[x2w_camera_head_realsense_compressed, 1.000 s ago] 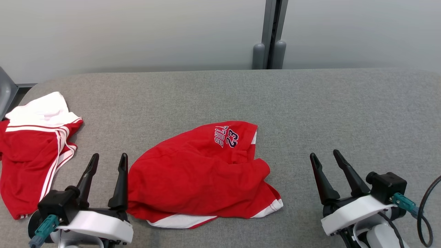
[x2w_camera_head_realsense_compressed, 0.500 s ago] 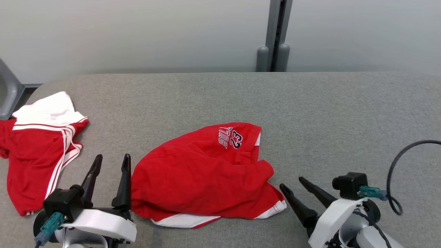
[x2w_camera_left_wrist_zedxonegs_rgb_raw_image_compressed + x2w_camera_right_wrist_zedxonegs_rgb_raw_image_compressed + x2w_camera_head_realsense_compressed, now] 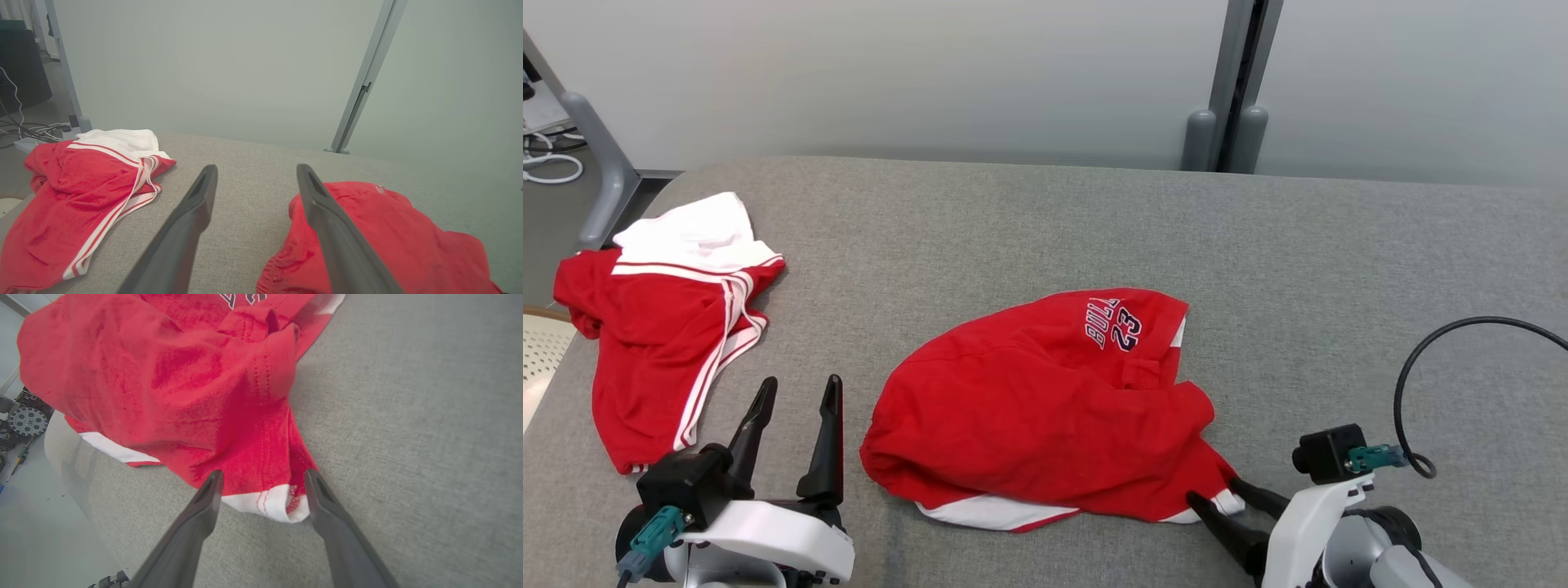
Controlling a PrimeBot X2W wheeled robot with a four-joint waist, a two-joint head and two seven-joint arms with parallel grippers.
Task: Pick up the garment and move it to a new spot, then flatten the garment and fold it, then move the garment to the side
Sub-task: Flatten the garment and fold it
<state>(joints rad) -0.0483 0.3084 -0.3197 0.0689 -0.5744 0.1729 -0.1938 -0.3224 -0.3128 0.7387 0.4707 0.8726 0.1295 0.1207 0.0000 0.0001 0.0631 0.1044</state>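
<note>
Wall [image 3: 931, 73]: pale and plain, rising behind the far edge of the table.
Table [image 3: 1045, 220]: grey cloth top with rounded corners; both garments lie on it, and my two claws sit at its near edge.
Garment [image 3: 1029, 408]: red, rumpled and bunched, lying near the middle of the table, closer to my side than to the wall. It sits between my two claws.
Striped garment [image 3: 662, 343]: red with white stripes and a white part at its far end, on the left end of the table. It lies apart from the garment, with bare table between them.
Post [image 3: 1241, 82]: grey, upright against the wall, right of centre.
Left claw [image 3: 800, 381]: released, fingers spread and pointing toward the wall, holding nothing. Its right finger is just beside the garment's left edge; it does not touch the cloth.
Right claw [image 3: 1214, 490]: released, fingers spread and low at the garment's near right corner, one on each side of that corner, not clenched on it.
Cable [image 3: 1421, 347]: black, looping up above my right wrist.
Hem [image 3: 282, 504]: white band with red stitching on that near right corner, lying between my right fingertips in the right wrist view.
Print [image 3: 1123, 328]: dark lettering with a 23, on the garment's far right part.
</note>
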